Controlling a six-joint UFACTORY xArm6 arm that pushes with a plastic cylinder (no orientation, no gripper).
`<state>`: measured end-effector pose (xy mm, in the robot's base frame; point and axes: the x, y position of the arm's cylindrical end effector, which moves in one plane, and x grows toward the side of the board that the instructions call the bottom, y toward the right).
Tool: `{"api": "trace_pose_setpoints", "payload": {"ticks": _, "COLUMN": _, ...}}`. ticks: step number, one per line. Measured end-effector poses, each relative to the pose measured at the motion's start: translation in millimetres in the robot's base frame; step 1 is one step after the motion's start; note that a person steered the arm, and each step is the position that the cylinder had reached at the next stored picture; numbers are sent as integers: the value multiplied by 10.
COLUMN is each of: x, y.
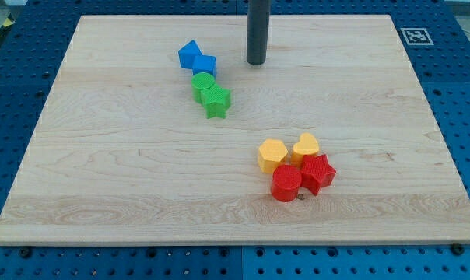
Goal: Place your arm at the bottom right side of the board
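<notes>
My tip (256,61) rests on the wooden board (126,179) near the view's top, just right of centre. To its left lie two blue blocks, a triangular one (189,54) and a cube (205,65). Touching them below are a green cylinder (203,82) and a green star (216,101). Toward the view's bottom right sits a tight cluster: a yellow hexagon (271,155), a yellow heart (305,147), a red cylinder (285,183) and a red star (317,172). The tip touches no block.
A black-and-white marker tag (415,36) sits at the board's top right corner. The board lies on a blue perforated table (461,93).
</notes>
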<state>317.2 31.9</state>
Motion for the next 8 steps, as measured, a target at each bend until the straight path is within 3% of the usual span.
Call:
{"api": "trace_pose_setpoints", "payload": {"ticks": 4, "x": 86, "y": 493}}
{"api": "trace_pose_setpoints", "payload": {"ticks": 8, "x": 595, "y": 1079}}
